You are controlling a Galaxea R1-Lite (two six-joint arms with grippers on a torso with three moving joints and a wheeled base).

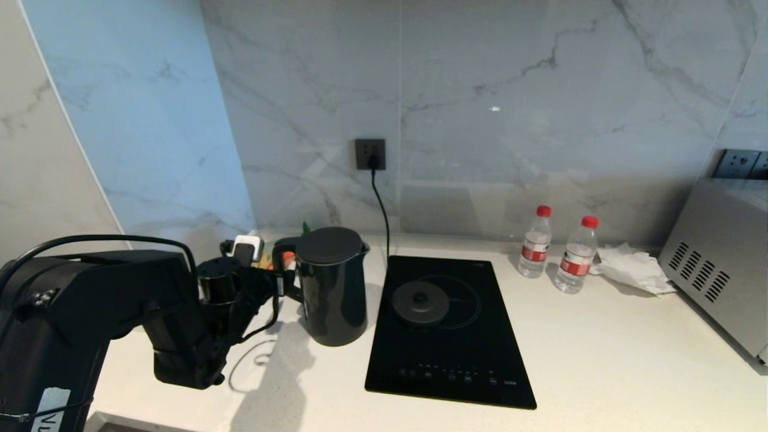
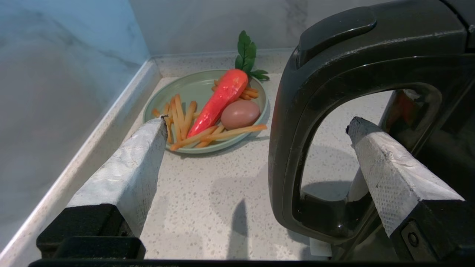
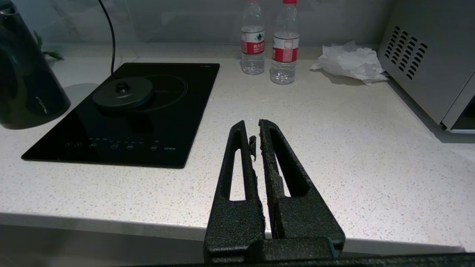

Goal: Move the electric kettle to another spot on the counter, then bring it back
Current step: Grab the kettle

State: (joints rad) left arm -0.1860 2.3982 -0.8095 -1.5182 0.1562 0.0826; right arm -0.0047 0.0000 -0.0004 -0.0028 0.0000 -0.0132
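The glossy black electric kettle (image 1: pixel 333 288) stands upright on the white speckled counter (image 1: pixel 600 360), just left of the cooktop, with its loop handle (image 2: pixel 293 148) turned toward my left arm. My left gripper (image 1: pixel 271 282) is at that handle and open wide. In the left wrist view the handle's upright bar stands between the two white-padded fingers (image 2: pixel 133 167), with the other finger inside the loop beside the kettle body. Nothing is clamped. My right gripper (image 3: pixel 256 129) is shut and empty above the counter's front edge. The kettle (image 3: pixel 26 81) also shows in the right wrist view.
A black glass cooktop (image 1: pixel 447 372) carries the round corded base disc (image 1: pixel 420 303). Behind the kettle's handle, in the corner, sits a green plate (image 2: pixel 193 79) of toy food. Two water bottles (image 1: pixel 535 242), crumpled tissue (image 1: pixel 630 267) and a grey oven (image 1: pixel 720 264) stand at the right.
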